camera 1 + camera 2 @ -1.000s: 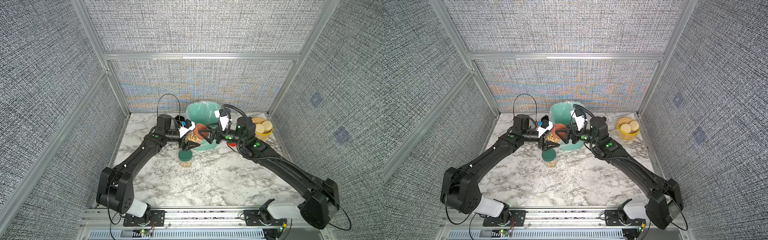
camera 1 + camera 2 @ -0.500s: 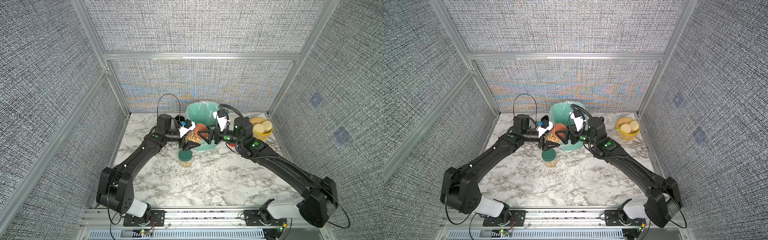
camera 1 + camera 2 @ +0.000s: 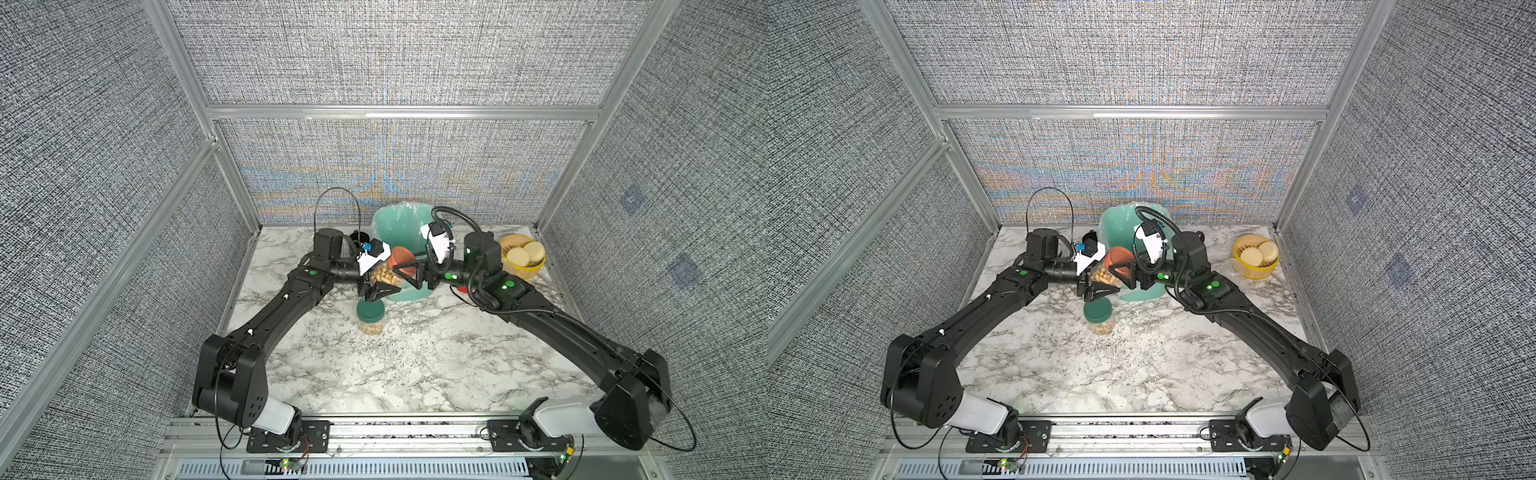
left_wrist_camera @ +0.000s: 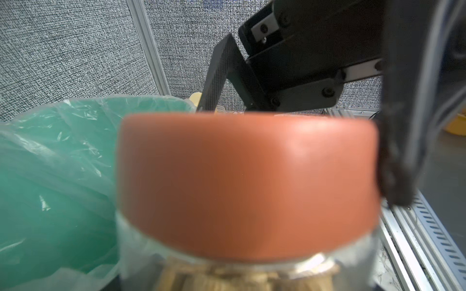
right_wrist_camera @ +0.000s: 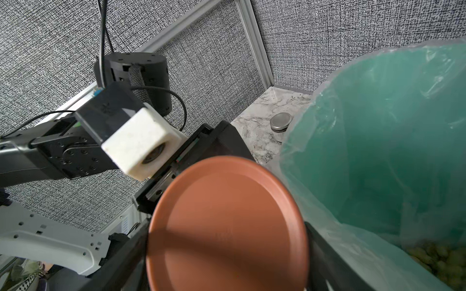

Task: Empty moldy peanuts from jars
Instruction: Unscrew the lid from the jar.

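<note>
Mostly hidden peanuts [image 4: 227, 278], blurred orange-lidded jar [image 4: 247, 186]

White table [image 3: 415, 374] veined with grey marbling, enclosed by walls [image 3: 374, 62] of speckled grey woven fabric. Black robot arms [image 3: 291, 307]. A clear jar [image 3: 384, 275] of tan peanuts [image 3: 1100, 275] has a terracotta-orange lid [image 5: 227, 221]; a second jar [image 3: 371, 324] has a dark green lid [image 3: 370, 309]. Translucent mint-green bin liner [image 3: 397, 226], yellow bowl [image 3: 519, 273] of cream discs [image 3: 533, 250], silver-lidded tin [image 5: 280, 123].
</note>
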Available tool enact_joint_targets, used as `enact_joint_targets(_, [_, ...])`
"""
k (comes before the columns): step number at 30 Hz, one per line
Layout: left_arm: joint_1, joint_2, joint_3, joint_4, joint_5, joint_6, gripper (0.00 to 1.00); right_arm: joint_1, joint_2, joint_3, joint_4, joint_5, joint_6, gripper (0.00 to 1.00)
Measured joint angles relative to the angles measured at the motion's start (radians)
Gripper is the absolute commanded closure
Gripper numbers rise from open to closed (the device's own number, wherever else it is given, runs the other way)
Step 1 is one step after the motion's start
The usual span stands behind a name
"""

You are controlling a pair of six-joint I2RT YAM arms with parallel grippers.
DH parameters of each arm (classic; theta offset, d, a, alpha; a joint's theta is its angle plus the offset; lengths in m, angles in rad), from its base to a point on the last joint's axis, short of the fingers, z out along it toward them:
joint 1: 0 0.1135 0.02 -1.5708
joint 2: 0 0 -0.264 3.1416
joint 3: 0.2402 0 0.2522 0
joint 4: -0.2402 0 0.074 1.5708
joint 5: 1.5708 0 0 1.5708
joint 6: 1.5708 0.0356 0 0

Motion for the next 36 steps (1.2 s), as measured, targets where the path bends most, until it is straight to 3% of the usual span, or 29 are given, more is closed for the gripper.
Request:
enact_joint_targets(5, [-0.002, 0.000, 0.005, -0.005, -0.004, 0.011, 1.00, -0.027, 0.013, 0.032, -0.050, -0.060, -0.058, 0.49])
enact_joint_targets(23, [-0.001, 0.020, 0.051, -0.060, 0.075, 0.072, 1.00, -0.092, 0.116, 0.267, -0.363, -0.290, -0.563, 0.54])
enact_joint_targets(29, [-0.003, 0.030, 0.063, -0.090, 0.085, 0.111, 1.00, -0.097, 0.131, 0.307, -0.451, -0.306, -0.704, 0.52])
enact_joint_targets(36, [-0.003, 0.033, 0.064, -0.103, 0.098, 0.146, 1.00, -0.100, 0.130, 0.309, -0.469, -0.323, -0.804, 0.37])
